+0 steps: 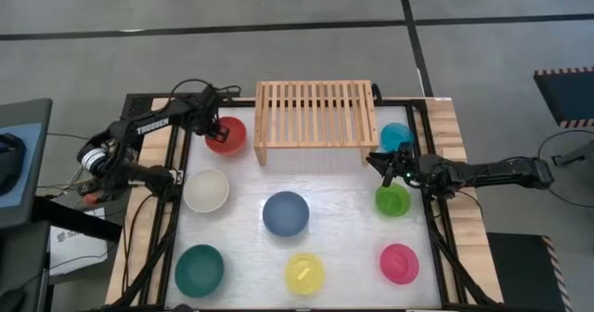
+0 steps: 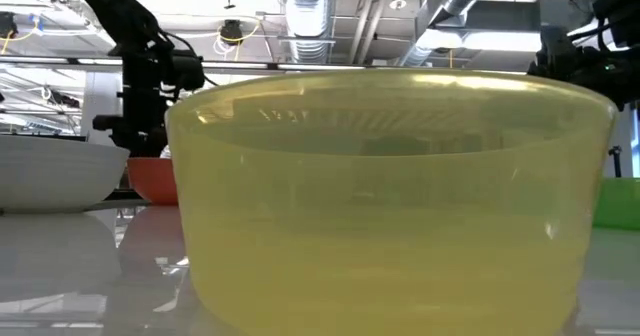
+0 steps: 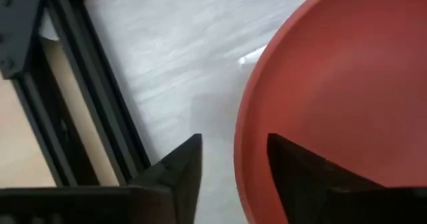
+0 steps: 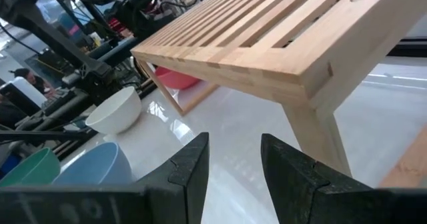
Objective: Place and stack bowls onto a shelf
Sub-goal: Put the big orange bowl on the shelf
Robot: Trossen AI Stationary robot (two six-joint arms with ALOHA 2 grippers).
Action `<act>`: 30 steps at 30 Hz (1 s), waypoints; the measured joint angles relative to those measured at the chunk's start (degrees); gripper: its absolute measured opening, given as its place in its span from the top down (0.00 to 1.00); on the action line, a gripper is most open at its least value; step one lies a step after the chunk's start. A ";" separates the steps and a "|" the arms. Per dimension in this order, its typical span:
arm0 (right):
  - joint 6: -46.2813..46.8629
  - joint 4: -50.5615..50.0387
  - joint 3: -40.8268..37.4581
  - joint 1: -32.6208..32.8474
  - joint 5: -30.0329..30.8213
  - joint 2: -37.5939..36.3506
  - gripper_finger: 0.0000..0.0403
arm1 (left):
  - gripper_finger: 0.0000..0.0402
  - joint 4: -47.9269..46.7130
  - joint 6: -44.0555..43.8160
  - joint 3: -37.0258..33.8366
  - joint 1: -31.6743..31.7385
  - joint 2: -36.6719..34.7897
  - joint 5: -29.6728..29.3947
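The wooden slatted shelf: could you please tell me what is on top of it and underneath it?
Nothing rests on top of the light-wood slatted shelf. In the right wrist view, only bare white tabletop shows beneath its near end; the slats cover the rest from above.

the yellow bowl [image 2: 395, 191] fills the low view, hiding the shelf and most other bowls.

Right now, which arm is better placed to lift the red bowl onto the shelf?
Left. Its tool is open, one finger inside and one outside the red bowl's rim. The right tool sits across the shelf, empty.
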 joint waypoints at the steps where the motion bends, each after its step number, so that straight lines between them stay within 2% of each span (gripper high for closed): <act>1: -0.02 -0.10 0.00 0.00 -0.12 0.00 0.59 | 0.67 -0.22 0.00 -0.02 0.02 0.57 -0.01; 6: -0.03 -0.15 0.00 0.00 -2.57 0.00 0.60 | 0.92 0.43 1.27 -0.01 0.00 1.51 -0.14; 8: -0.08 -0.12 0.00 0.03 -3.14 0.00 0.61 | 0.97 1.31 1.30 0.21 0.00 1.27 0.44; 13: -1.28 0.42 0.00 0.04 -3.17 -0.02 0.63 | 0.97 1.56 2.96 0.15 -0.29 -0.78 -0.18; 16: -4.38 1.42 0.00 0.02 -3.14 -0.02 0.64 | 0.99 1.26 3.00 0.05 -0.72 -4.63 -1.45; 21: -4.41 4.33 0.00 0.23 -3.16 -0.04 0.67 | 1.00 0.73 2.97 0.00 -2.31 -13.76 -3.48; 30: -4.59 6.92 0.02 0.77 -3.14 -0.02 0.69 | 1.00 2.10 3.43 0.00 -7.24 -32.87 -0.36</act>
